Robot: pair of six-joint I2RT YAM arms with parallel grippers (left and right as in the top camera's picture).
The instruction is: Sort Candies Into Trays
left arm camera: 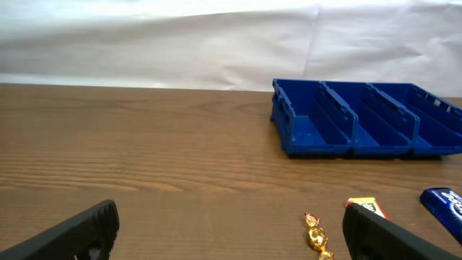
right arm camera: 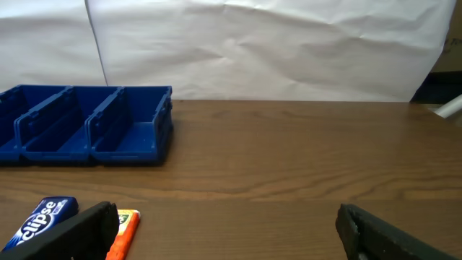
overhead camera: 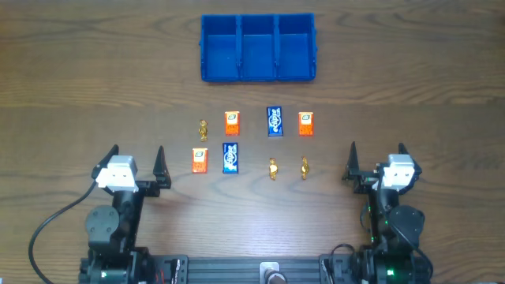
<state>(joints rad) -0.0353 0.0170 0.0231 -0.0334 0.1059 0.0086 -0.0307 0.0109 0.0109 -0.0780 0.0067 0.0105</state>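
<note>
Left gripper and right gripper sit well above the wooden table just ahead of their bases. Each has its fingers spread wide with nothing between them. In the left wrist view the fingers frame bare tabletop, as do the right arm's fingers.

Between the two grippers lies the near row of candies, from left to right: near orange pack, near blue pack, which lie just beside each other, then first gold candy and second gold candy. All of them rest flat on the table and none touches a gripper.

Just beyond is the far row: far gold candy, middle orange pack, far blue pack and right orange pack, each apart from its neighbours. The gold candy, orange pack and blue pack seen in the left wrist view are probably from this far row.

Farthest from the arms, well apart from the candies, stands the blue tray. Its three compartments sit side by side and all are empty. The tray also shows in the left wrist view and the right wrist view, with a white backdrop behind it.
</note>
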